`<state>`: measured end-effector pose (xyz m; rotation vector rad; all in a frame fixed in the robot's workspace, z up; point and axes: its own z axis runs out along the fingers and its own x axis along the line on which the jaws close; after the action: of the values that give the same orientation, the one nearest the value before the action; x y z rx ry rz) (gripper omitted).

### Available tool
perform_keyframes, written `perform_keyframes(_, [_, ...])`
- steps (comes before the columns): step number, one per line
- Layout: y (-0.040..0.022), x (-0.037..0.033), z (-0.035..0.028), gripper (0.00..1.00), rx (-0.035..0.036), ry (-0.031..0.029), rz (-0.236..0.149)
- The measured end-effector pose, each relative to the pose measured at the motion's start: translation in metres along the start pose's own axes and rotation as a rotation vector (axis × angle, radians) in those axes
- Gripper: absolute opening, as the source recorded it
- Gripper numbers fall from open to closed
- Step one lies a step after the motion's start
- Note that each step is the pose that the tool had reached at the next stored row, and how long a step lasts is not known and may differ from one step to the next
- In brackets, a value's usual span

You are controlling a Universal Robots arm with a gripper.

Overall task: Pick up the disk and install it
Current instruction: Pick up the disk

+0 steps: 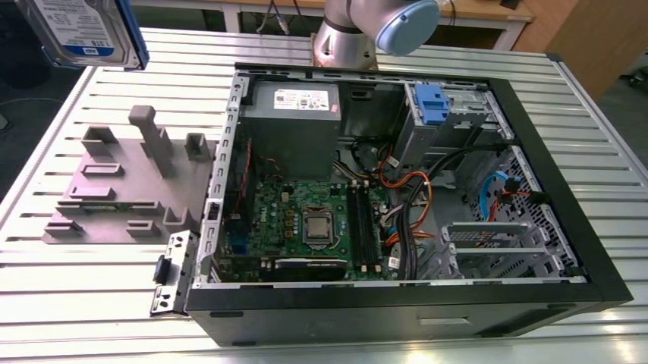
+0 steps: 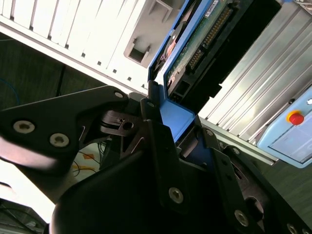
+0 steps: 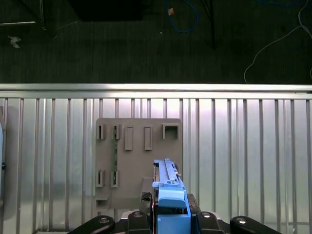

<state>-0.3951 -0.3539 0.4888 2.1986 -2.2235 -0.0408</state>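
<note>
Disk: flat silver hard drive (image 1: 86,30) with blue plastic frame, clamped in your black gripper (image 2: 178,124).
You can judge it rigid, dense and shock-sensitive; its framed edges look like the safest hold.

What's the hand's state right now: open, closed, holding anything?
Hand: closed on the disk, gripping its blue frame and holding it in the air above the table.

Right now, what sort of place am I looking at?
Likely a robotics lab test bench: a ribbed aluminium table, an open black desktop computer case with its green motherboard bared, and a gripper holding a silver blue-framed hard drive.
</note>
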Motion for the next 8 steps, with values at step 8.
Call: perform_keyframes(8, [-0.0037, 0.0000, 0.0000, 0.36, 0.0001, -0.0001, 0.000])
